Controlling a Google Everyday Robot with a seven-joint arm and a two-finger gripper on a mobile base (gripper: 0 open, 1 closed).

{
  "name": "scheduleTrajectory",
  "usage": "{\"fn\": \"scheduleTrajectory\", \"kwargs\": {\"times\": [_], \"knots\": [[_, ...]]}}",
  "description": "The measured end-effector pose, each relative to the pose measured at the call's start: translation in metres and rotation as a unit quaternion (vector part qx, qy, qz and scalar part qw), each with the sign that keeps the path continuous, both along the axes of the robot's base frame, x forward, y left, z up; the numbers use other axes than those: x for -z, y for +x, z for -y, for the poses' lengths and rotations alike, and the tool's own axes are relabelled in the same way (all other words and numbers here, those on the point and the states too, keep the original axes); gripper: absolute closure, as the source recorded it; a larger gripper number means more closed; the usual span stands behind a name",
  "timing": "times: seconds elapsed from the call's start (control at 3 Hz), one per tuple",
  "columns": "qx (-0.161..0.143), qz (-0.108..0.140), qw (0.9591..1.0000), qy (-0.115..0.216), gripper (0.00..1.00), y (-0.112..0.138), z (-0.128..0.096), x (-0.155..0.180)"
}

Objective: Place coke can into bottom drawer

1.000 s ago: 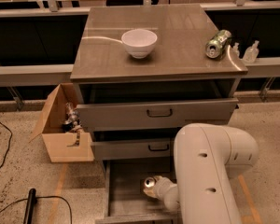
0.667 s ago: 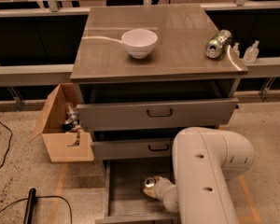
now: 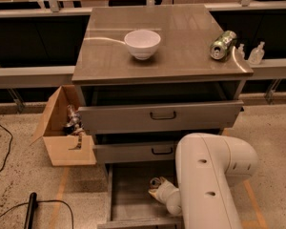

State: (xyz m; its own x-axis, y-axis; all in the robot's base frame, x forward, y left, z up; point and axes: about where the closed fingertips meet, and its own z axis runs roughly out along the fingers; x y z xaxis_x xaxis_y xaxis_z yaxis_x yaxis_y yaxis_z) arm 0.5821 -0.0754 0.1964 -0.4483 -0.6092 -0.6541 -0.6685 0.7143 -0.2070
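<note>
The bottom drawer (image 3: 128, 194) is pulled open at the foot of the grey cabinet, showing a shallow grey tray. My gripper (image 3: 160, 189) reaches down into it at the end of the white arm (image 3: 205, 185). It is open at the coke can (image 3: 156, 182), just above the drawer floor in the right half. Only the can's silver end and a bit of its side show; the rest is hidden by the gripper and arm.
The two upper drawers (image 3: 159, 114) with dark handles stand slightly out. On the cabinet top are a white bowl (image 3: 142, 43) and a green can (image 3: 222, 44) lying on its side. An open cardboard box (image 3: 66, 132) stands left of the cabinet. A black cable (image 3: 31, 211) lies on the floor.
The arm has shifted slightly left and the can has edged a little further into the drawer. Everything else is still.
</note>
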Motion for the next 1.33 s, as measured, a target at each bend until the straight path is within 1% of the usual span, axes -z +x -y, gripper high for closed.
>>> {"fn": "scheduleTrajectory", "kwargs": {"times": [0.33, 0.67, 1.0, 1.33], "knots": [[0.014, -0.008, 0.9999, -0.003, 0.00, -0.001, 0.016, -0.013], [0.028, -0.018, 0.9989, -0.032, 0.00, -0.008, 0.049, -0.040], [0.047, -0.045, 0.9942, -0.086, 0.00, -0.031, 0.095, -0.079], [0.054, -0.053, 0.9920, -0.101, 0.00, -0.040, 0.111, -0.091]]}}
